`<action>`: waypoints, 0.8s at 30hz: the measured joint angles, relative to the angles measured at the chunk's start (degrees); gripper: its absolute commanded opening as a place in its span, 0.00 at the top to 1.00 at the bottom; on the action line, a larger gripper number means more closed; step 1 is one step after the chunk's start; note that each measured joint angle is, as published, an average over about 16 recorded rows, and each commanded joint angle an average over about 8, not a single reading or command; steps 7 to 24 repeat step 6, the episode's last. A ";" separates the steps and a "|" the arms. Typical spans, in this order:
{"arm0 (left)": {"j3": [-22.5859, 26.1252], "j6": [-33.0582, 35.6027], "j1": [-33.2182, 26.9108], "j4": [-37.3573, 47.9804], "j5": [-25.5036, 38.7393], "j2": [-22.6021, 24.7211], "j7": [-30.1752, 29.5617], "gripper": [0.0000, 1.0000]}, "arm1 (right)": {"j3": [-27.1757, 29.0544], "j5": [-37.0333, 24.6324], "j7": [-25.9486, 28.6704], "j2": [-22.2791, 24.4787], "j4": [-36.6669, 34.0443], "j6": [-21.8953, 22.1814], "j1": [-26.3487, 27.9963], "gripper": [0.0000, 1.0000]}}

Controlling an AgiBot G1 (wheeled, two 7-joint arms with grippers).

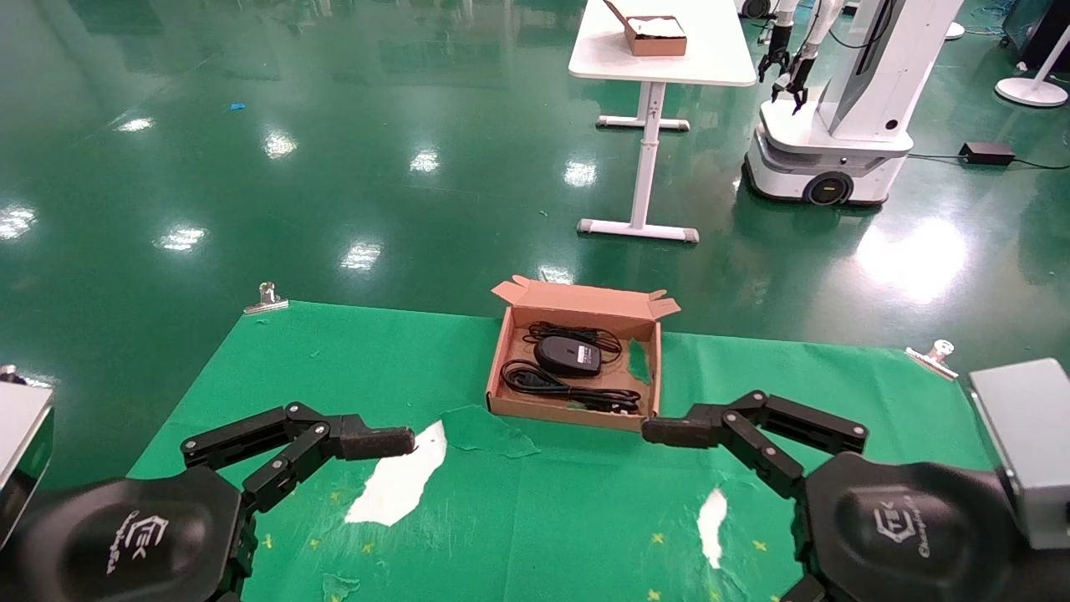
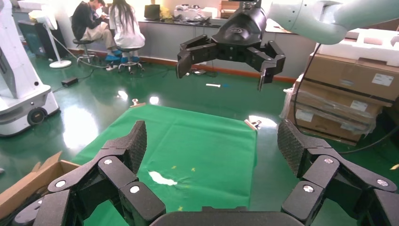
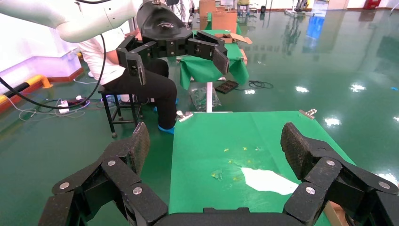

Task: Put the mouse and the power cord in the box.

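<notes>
while the left gripper hovered open and empty over the counter, the right gripper hung open and empty just beside the box's near corner. inside the box lay the mouse with the coiled power cord beside it.

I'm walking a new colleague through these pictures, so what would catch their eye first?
Probably the box at the far middle of the green cloth, with the mouse and the cord already lying inside it. Next come the two black tools, both open and empty: the left tool and the right tool hang above the near part of the cloth, one on each side of the box.
</notes>
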 measured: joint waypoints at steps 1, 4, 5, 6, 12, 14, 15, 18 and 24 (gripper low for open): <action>0.05 -0.06 -0.03 0.06 0.03 0.03 0.03 0.00 | 0.00 0.00 0.00 0.00 0.00 0.00 0.00 0.00; 0.22 -0.26 -0.16 0.28 0.12 0.15 0.11 0.00 | -0.01 -0.01 0.00 -0.01 -0.01 0.01 0.01 0.00; 0.28 -0.31 -0.20 0.34 0.16 0.19 0.13 0.00 | -0.01 -0.01 0.00 -0.01 -0.01 0.01 0.01 0.00; 0.33 -0.37 -0.23 0.40 0.19 0.23 0.15 0.00 | -0.01 -0.01 0.00 -0.01 -0.01 0.01 0.01 0.00; 0.33 -0.37 -0.23 0.40 0.19 0.23 0.15 0.00 | -0.01 -0.01 0.00 -0.01 -0.01 0.01 0.01 0.00; 0.33 -0.37 -0.23 0.40 0.19 0.23 0.15 0.00 | -0.01 -0.01 0.00 -0.01 -0.01 0.01 0.01 0.00; 0.33 -0.37 -0.23 0.40 0.19 0.23 0.15 0.00 | -0.01 -0.01 0.00 -0.01 -0.01 0.01 0.01 0.00; 0.33 -0.37 -0.23 0.40 0.19 0.23 0.15 0.00 | -0.01 -0.01 0.00 -0.01 -0.01 0.01 0.01 0.00; 0.33 -0.37 -0.23 0.40 0.19 0.23 0.15 0.00 | -0.01 -0.01 0.00 -0.01 -0.01 0.01 0.01 0.00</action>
